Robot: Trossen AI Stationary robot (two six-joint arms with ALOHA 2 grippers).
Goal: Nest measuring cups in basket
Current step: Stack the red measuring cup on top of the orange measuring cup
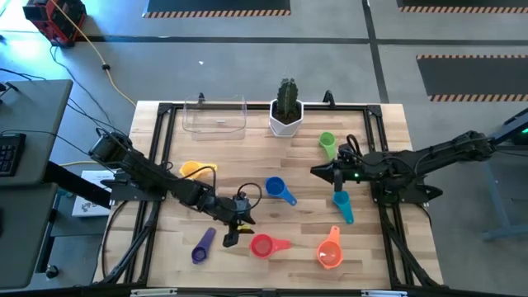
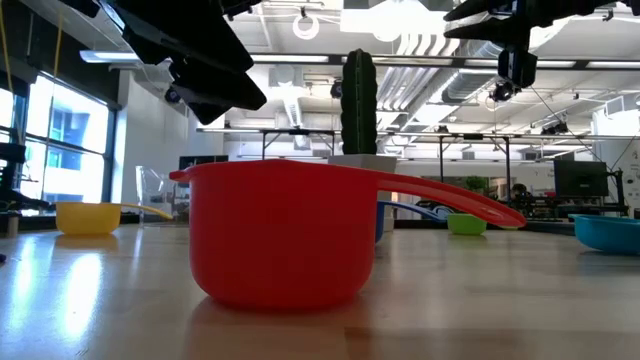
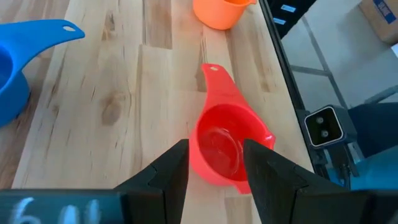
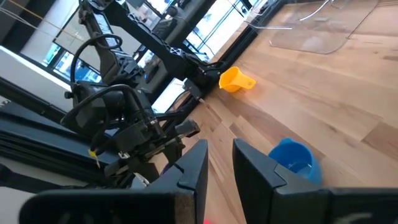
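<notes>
The red measuring cup (image 1: 262, 245) stands upright on its base near the table's near edge, and it fills the low view (image 2: 285, 235). My left gripper (image 1: 235, 227) hovers open just to its left. In the left wrist view the left gripper (image 3: 217, 171) frames the red cup (image 3: 227, 146). The low view shows that arm raised off the table. Yellow (image 1: 194, 170), blue (image 1: 276, 190), green (image 1: 327, 144), teal (image 1: 342, 206), orange (image 1: 330, 249) and purple (image 1: 202, 246) cups lie scattered on the wood. The clear basket (image 1: 216, 114) stands at the far edge. My right gripper (image 1: 318, 171) waits mid-right above the table; in its wrist view (image 4: 219, 163) the fingers stand slightly apart.
A white pot with a green cactus (image 1: 286, 111) stands right of the basket at the far edge. A black metal frame (image 1: 157, 148) borders the wooden tabletop. Bare wood lies between the basket and the blue cup.
</notes>
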